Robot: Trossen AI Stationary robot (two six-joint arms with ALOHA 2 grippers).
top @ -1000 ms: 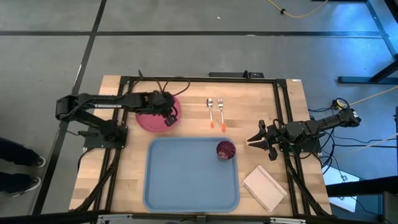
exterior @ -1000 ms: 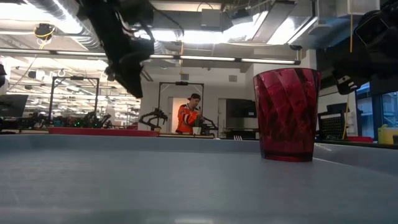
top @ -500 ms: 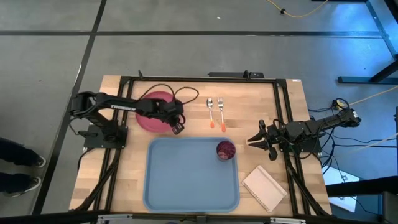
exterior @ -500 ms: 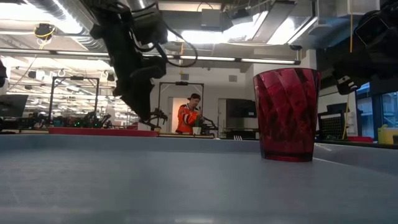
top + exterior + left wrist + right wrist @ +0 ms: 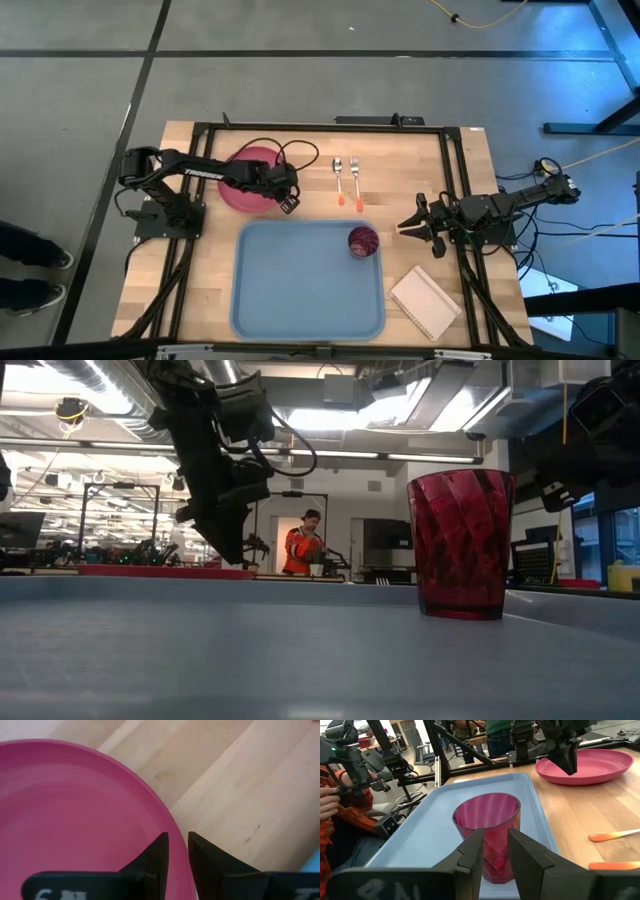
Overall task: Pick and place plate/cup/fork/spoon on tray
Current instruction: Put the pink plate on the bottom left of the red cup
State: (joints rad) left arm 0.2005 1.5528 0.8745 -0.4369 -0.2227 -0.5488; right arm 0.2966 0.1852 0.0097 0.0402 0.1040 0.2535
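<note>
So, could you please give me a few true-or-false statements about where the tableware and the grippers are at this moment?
1. The cup stands upright on the tray. True.
2. The plate lies on the tray. False: it lies on the wooden table, beyond the tray's far left corner.
3. The fork and the spoon lie side by side on the table. True.
4. The left gripper holds the fork. False: it is at the plate's rim, fingers astride the edge.
5. The right gripper waits off the tray, beside the cup. True.
</note>
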